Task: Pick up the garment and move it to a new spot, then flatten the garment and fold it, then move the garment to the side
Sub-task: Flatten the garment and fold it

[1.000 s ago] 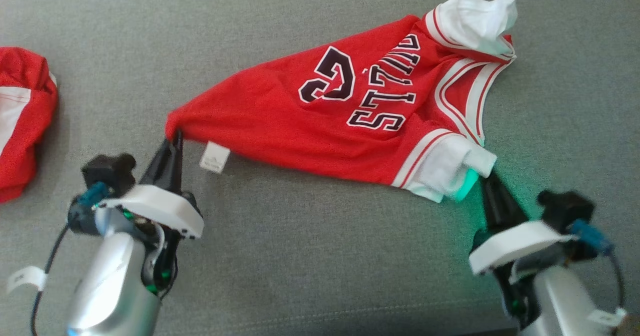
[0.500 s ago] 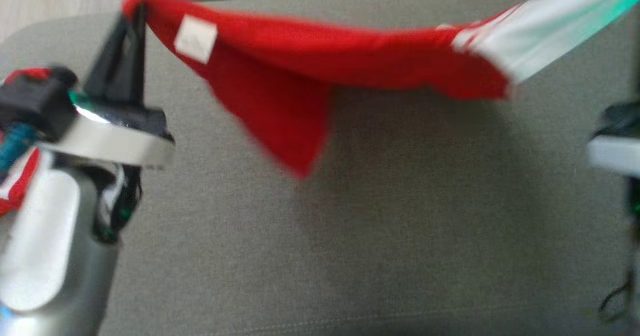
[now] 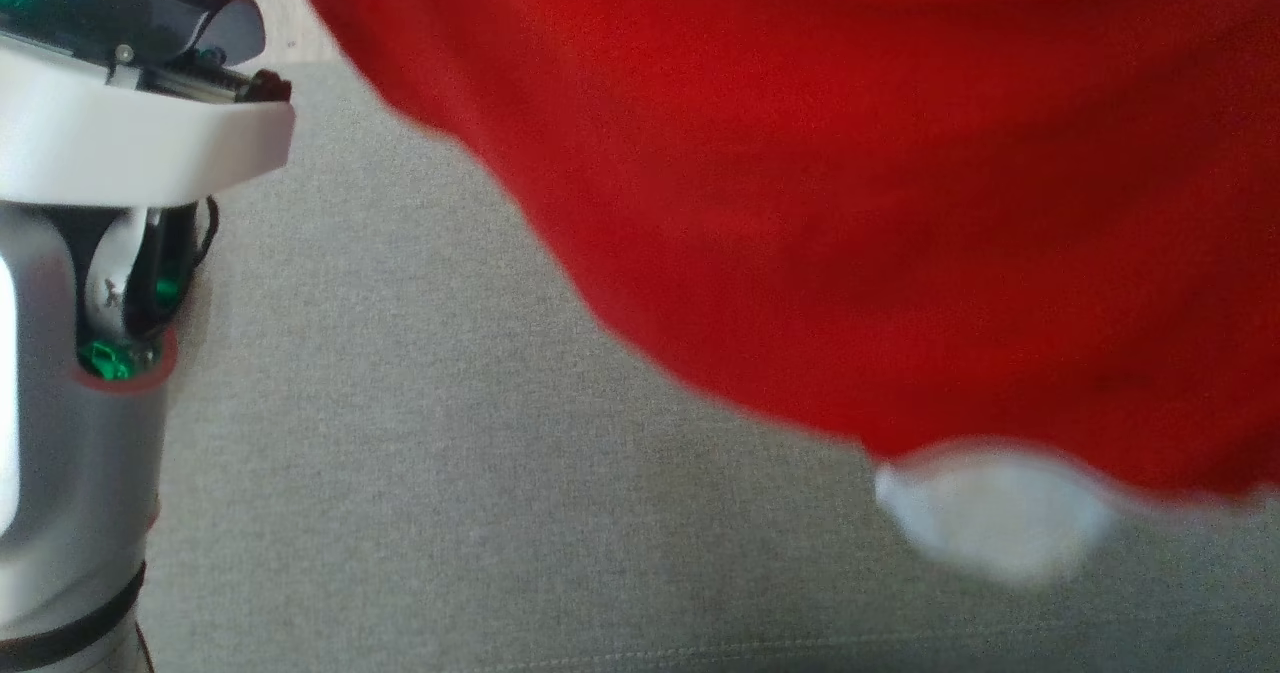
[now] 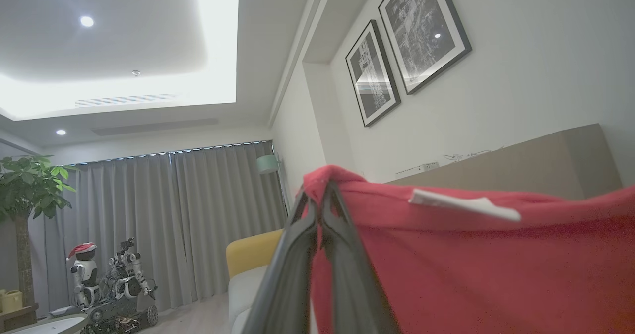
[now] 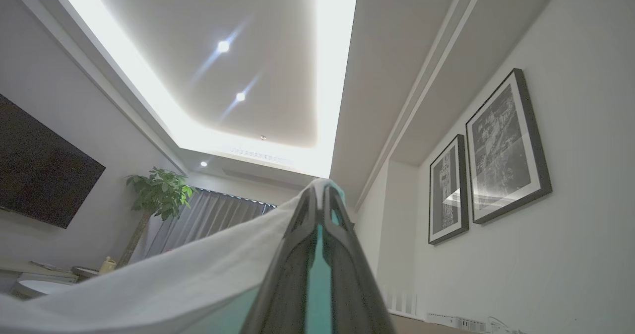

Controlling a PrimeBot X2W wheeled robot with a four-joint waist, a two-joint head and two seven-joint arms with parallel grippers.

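Pinching the red garment [image 3: 850, 203] tight in the fingers [image 4: 292, 254] of left gripper [image 4: 321, 197] and right gripper [image 5: 325, 190], high over the grey couch [image 3: 400, 473]; picked up, not yet put down, flattened, folded or moved aside.

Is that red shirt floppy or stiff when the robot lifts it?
Probably floppy: the red shirt sags in a deep curve while the left gripper and right gripper pinch it. Likely light, since two small fingertip pinches seem to carry it. It may swing; its edges look blurred.
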